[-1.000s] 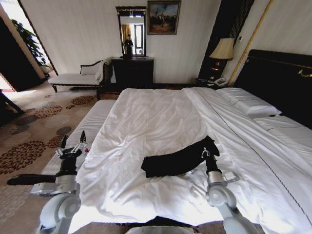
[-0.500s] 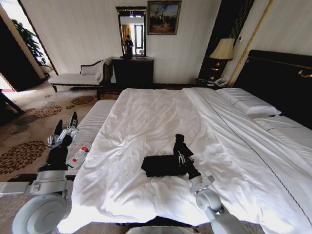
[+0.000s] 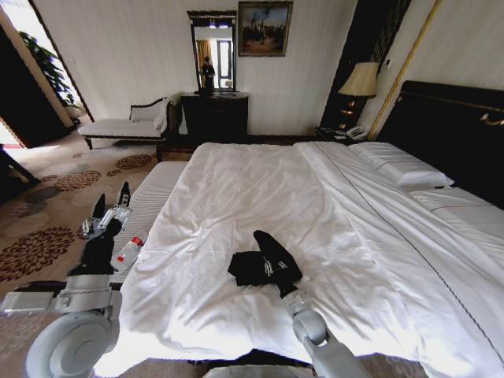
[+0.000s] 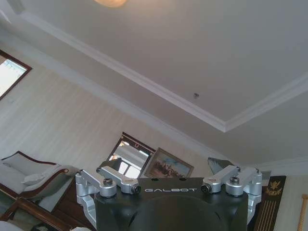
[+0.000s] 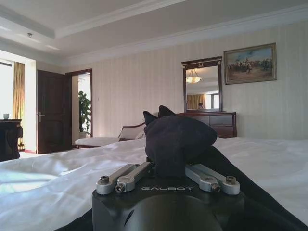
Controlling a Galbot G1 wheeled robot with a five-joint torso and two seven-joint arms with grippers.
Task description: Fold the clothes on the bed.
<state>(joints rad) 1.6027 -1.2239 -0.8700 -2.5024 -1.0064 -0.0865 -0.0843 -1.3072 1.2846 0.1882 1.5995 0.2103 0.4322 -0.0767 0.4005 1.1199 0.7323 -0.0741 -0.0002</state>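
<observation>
The clothes (image 3: 248,272), a black T-shirt, lie bunched in a small heap near the front edge of the white bed (image 3: 260,189). My right gripper (image 3: 273,266) is shut on a fold of the shirt and holds it just above the heap. In the right wrist view the black cloth (image 5: 175,137) bulges up from between the shut fingers of the right gripper (image 5: 168,168). My left gripper (image 3: 112,198) is open, raised beside the bed's left side, well away from the shirt, with nothing in it.
A plastic bottle with a red cap (image 3: 127,252) lies on the ribbed white bench (image 3: 150,205) at the bed's left side, under my left arm. Pillows (image 3: 402,167) and the dark headboard (image 3: 449,126) are at the right. A chaise (image 3: 118,126) and dresser (image 3: 214,116) stand along the far wall.
My right gripper has swept left across the bed, carrying the shirt's right end over the rest, so the long strip is now a compact heap. The left gripper rose slightly.
</observation>
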